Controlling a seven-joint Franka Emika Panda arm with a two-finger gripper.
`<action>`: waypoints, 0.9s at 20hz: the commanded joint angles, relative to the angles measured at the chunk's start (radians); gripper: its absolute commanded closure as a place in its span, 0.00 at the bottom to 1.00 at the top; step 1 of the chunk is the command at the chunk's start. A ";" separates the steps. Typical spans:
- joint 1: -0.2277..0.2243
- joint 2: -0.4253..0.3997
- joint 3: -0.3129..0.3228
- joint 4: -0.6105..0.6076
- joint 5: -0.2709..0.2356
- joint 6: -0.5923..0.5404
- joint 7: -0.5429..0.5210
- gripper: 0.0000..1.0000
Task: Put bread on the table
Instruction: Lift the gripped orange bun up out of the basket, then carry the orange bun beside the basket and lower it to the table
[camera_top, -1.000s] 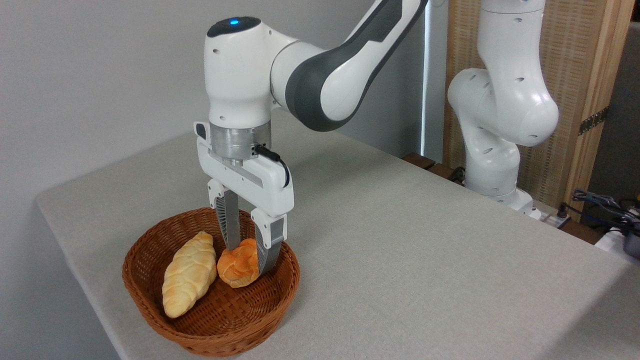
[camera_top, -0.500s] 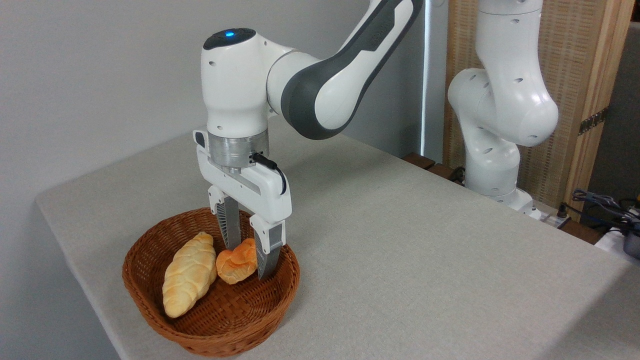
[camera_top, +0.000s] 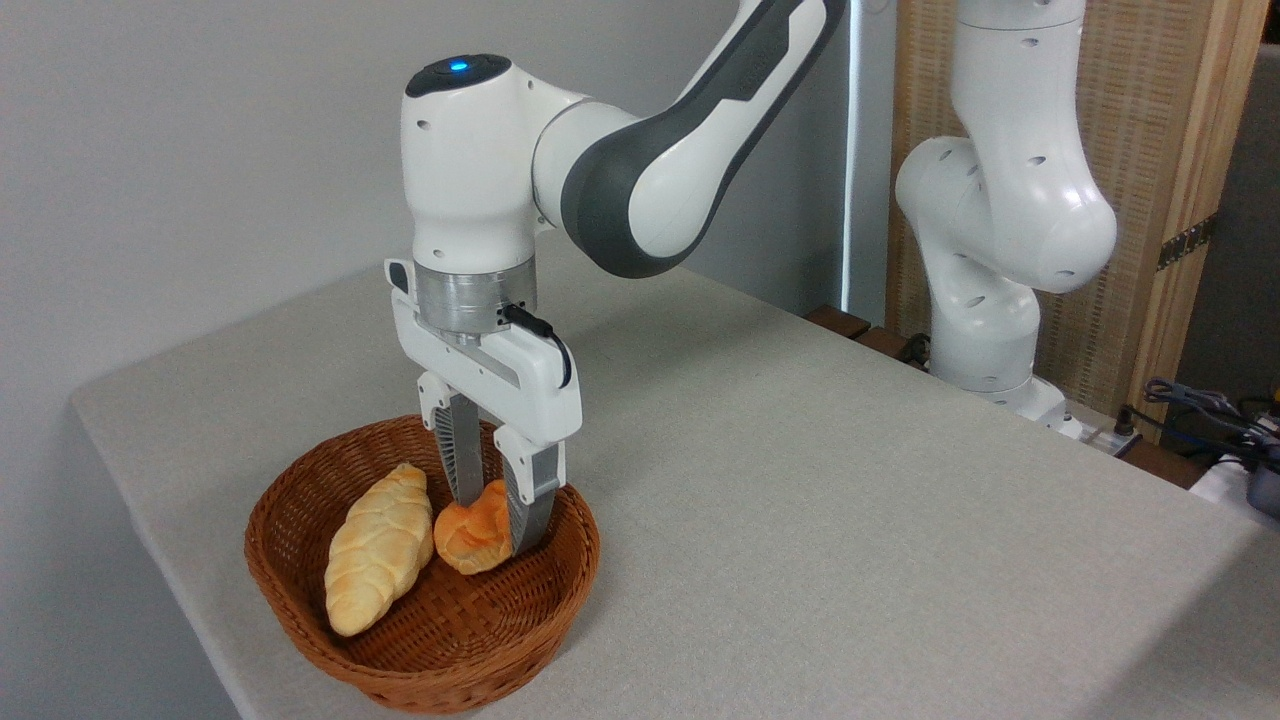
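Right beside bread between open gripper (camera_top: 497, 525) fingers: braided loaf (camera_top: 377, 548), basket wall (camera_top: 575, 560).

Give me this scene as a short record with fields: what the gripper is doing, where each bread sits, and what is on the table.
gripper: fingers down inside the basket, open on either side of the small round orange bun
bun: in the brown woven wicker basket, not yet on the table
other bread: long pale-yellow braided loaf, lying in the basket, left of the bun
table: light grey fabric-topped table, carries the basket near its front left corner
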 joint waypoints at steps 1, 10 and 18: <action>-0.003 0.001 0.006 -0.001 -0.018 0.023 0.017 0.59; -0.002 -0.068 0.016 0.005 -0.047 0.019 0.013 0.58; 0.006 -0.200 0.020 0.005 -0.076 -0.049 0.010 0.55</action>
